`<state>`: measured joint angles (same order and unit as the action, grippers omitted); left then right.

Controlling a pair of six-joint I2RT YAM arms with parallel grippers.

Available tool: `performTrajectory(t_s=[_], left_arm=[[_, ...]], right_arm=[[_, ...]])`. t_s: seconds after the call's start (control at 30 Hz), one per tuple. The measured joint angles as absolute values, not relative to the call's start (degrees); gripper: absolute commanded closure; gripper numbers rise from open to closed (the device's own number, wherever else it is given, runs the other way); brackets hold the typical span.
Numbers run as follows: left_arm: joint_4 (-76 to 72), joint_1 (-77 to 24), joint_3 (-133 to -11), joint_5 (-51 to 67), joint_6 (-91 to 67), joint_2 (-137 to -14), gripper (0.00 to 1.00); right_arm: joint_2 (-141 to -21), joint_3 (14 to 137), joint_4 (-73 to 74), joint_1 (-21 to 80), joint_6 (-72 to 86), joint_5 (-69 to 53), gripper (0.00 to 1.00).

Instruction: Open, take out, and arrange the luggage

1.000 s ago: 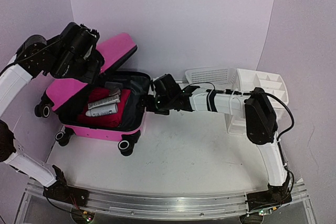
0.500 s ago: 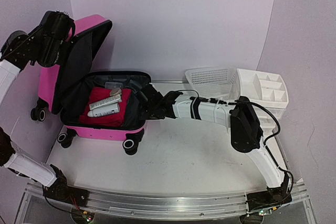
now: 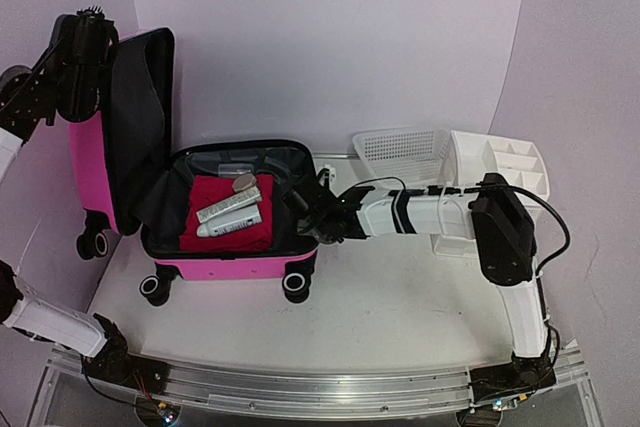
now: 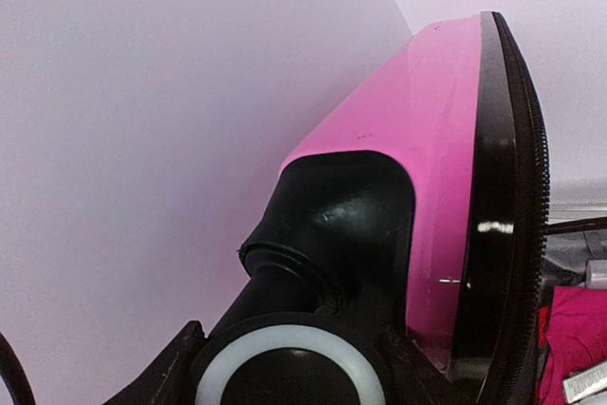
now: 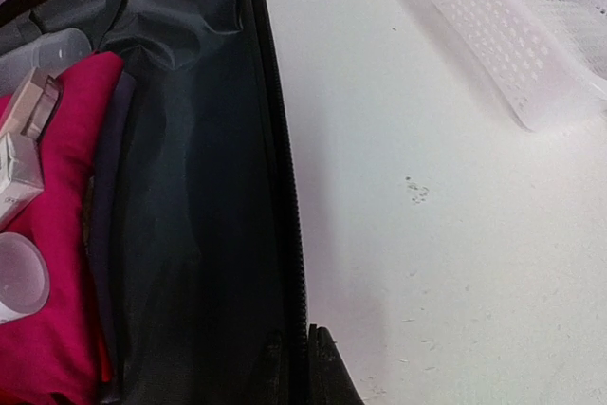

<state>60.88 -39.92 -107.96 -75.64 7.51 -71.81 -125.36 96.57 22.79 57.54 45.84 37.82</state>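
Observation:
The hot-pink luggage [image 3: 225, 269] lies open on the table, its black-lined lid [image 3: 135, 117] standing upright at the left. My left gripper [image 3: 88, 42] is at the lid's top corner, and a black wheel with a white ring [image 4: 289, 367] sits between its fingers, next to the pink shell [image 4: 427, 139]. My right gripper [image 3: 316, 212] is shut on the base's right rim [image 5: 280, 187], one finger inside the lining and one outside. Inside lie a red cloth [image 3: 225, 227], two tubes [image 3: 230, 212] and a round lid [image 3: 244, 183].
A white mesh basket [image 3: 400, 152] leans at the back right, beside a white drawer organizer [image 3: 500, 172]. The basket's wall [image 5: 512, 35] shows to the right of my right gripper. Purple backdrop walls stand close behind and left of the lid.
The lid swung from half open to upright as my left gripper rose and moved left. The luggage slid right. My right gripper closed on the rim.

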Motion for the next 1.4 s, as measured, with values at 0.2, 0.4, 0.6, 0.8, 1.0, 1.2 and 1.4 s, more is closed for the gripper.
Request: performTrajectory(t_s=[0.2,0.4,0.6,0.8,1.0,1.2,1.4], left_arm=[[56.47,-39.0,-102.76,-78.63,9.26,-70.13,0.82],[54.33,-38.44,-94.65,-80.68,9.45,-64.25,0.81],[53.21,-38.09,-89.82,-80.42,9.13,-57.87,0.81],[51.4,-37.8,-86.56,-80.73,9.19,-55.29,0.79],[50.24,-37.52,-83.02,-82.19,9.21,-53.43,0.61],[49.91,-37.43,-82.5,-82.13,9.39,-52.05,0.23],[49.43,-37.32,-84.31,-82.17,10.92,-51.88,0.01]], right_arm=[[-121.91,89.58,17.08,57.54,45.84,38.52,1.0],[-120.62,85.91,11.4,57.52,45.41,37.26,1.0],[-119.98,82.08,3.09,56.84,45.74,35.35,1.0],[-119.63,77.95,-6.61,56.03,47.64,33.04,1.0],[-119.42,75.2,-13.06,55.79,50.57,31.46,1.0],[-119.55,74.48,-15.4,55.59,52.23,30.57,1.0],[-119.68,74.28,-16.6,55.7,53.54,29.71,1.0]])
